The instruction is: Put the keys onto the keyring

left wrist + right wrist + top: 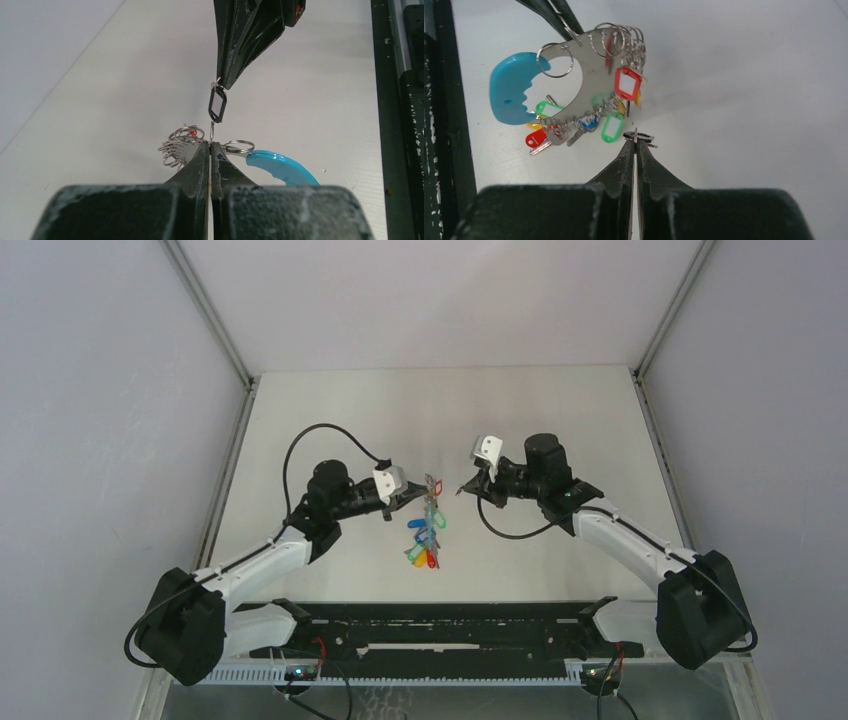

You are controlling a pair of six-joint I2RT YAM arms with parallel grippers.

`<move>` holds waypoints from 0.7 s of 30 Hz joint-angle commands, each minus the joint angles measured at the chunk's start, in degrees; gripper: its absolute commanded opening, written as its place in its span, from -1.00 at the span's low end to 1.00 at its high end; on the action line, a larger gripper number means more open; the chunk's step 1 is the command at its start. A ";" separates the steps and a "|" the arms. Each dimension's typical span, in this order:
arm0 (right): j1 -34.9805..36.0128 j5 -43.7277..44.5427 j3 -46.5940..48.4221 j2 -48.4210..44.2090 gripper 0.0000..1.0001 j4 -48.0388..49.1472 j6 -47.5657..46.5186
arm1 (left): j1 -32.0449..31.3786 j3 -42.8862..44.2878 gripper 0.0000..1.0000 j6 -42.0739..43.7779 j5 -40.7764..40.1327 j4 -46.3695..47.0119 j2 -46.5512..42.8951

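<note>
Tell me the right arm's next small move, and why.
Probably ease the right gripper toward the keyring until the small ring on the black tag meets the band. That gripper is shut on the tag, which hangs apart from the keyring. The left gripper is shut on the keyring's band, and the other keys hang from it.

Top camera looked down from above and behind the 2 arm bases, taking in the table (pixel 330 410) to its far edge. Each wrist camera sat close behind its own jaws, the left gripper (pixel 210 144) and right gripper (pixel 635 141) facing each other; all 3 views shared the keyring (pixel 511 95).
</note>
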 commanded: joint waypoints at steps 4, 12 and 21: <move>-1.96 -15.46 2.69 0.66 -1.00 5.98 -9.23 | 0.27 -0.20 -1.00 1.14 3.56 3.19 -1.36; -1.75 -23.96 3.67 1.50 -1.00 5.82 -16.35 | 0.24 0.12 -1.00 2.36 7.91 2.78 -0.18; 1.81 -21.08 8.24 1.94 -1.00 -4.01 -25.14 | 0.28 2.32 -1.00 4.53 10.11 -1.81 2.51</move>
